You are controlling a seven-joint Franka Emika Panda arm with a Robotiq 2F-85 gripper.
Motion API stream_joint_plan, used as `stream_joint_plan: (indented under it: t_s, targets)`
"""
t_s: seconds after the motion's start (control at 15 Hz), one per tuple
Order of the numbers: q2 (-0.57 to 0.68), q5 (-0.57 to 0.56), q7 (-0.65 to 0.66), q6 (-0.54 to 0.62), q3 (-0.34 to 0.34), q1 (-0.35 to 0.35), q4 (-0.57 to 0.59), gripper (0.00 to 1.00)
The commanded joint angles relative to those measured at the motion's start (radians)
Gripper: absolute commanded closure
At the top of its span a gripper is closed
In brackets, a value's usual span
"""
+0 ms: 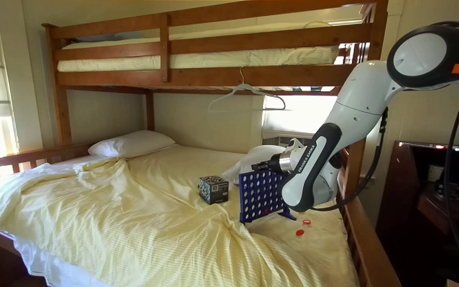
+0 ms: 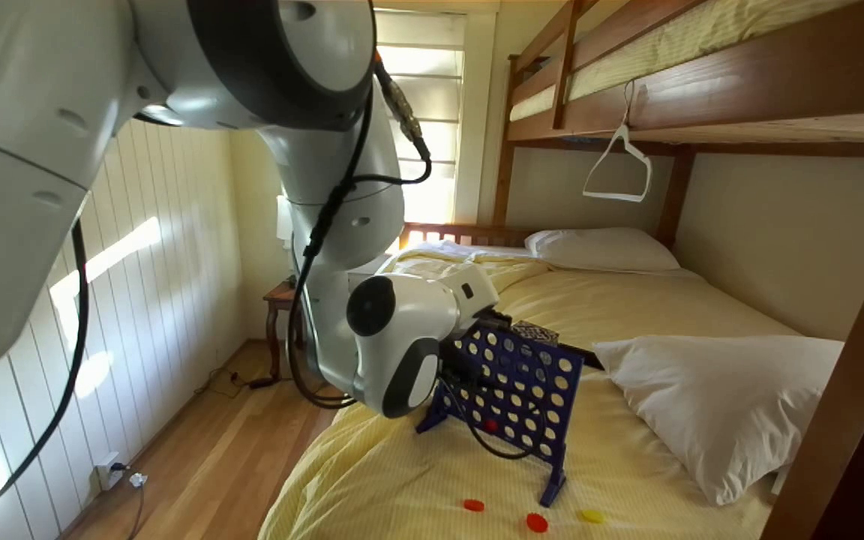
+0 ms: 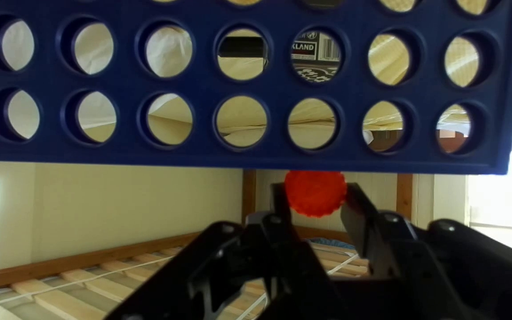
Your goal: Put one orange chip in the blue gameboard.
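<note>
toward the near edge of the bed (image 2: 361,491), in an exterior view, a yellow chip (image 2: 592,516) and two red-orange chips (image 2: 537,523) lie loose; just past them, in both exterior views, the blue gameboard (image 1: 260,195) stands upright, a dark red disc (image 2: 490,426) showing in a low hole; at its top edge is the gripper (image 1: 258,166), narrowed around the orange chip (image 3: 315,194), pinched between two black fingers (image 3: 358,200); in the wrist view the chip shows at the gameboard's top edge, though i cannot tell whether any of it is inside a slot; beyond the gameboard, apart from it, sits a dark patterned box (image 1: 213,190); in an exterior view a white pillow (image 2: 732,405) lies by the bed's right edge, a second pillow (image 2: 603,249) in the far right corner; a hanger (image 2: 617,196) hangs from the upper bunk's rail (image 2: 762,82).
</note>
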Motion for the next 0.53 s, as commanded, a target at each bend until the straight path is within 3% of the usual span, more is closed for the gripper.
stream_joint_plan:
  t_s: [0.0, 0.47]
  targets:
    - [-0.009, -0.018, 0.039, -0.042, 0.011, -0.018, -0.033, 0.90]
    - [-0.023, -0.024, 0.126, -0.005, 0.027, -0.043, -0.032, 0.90]
